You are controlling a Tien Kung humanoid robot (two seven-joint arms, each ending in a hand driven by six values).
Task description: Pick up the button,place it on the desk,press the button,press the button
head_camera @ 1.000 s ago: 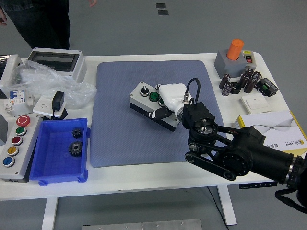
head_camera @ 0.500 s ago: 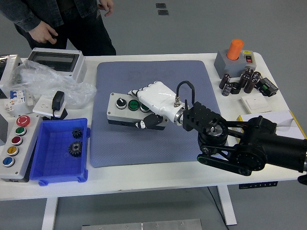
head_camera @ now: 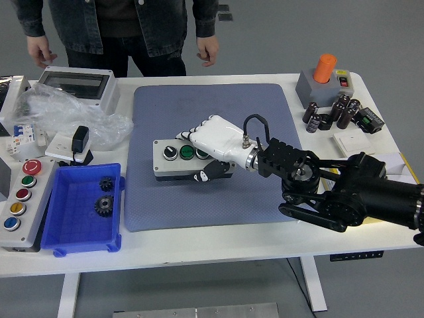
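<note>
The button box (head_camera: 173, 159) is a grey case with a black knob and a green button on top. It lies level over the blue-grey mat (head_camera: 212, 106), left of centre. My right hand (head_camera: 211, 147), white with a black arm behind it, is shut on the box's right end, fingers across the top and the thumb (head_camera: 204, 175) against the front face. That end of the box is hidden under the hand. I cannot tell if the box touches the mat. My left arm does not show.
A person stands at the far side, hands (head_camera: 209, 53) hanging empty. On the left are a blue bin (head_camera: 79, 228) with gears, a five-button panel (head_camera: 20, 202), a plastic bag (head_camera: 59, 112) and an enclosure (head_camera: 76, 83). On the right are capacitors (head_camera: 334, 112), an orange-button box (head_camera: 324, 79) and a booklet (head_camera: 391, 165).
My right hand has carried the button box leftward across the mat and turned it level. The person has stepped in behind the table.
</note>
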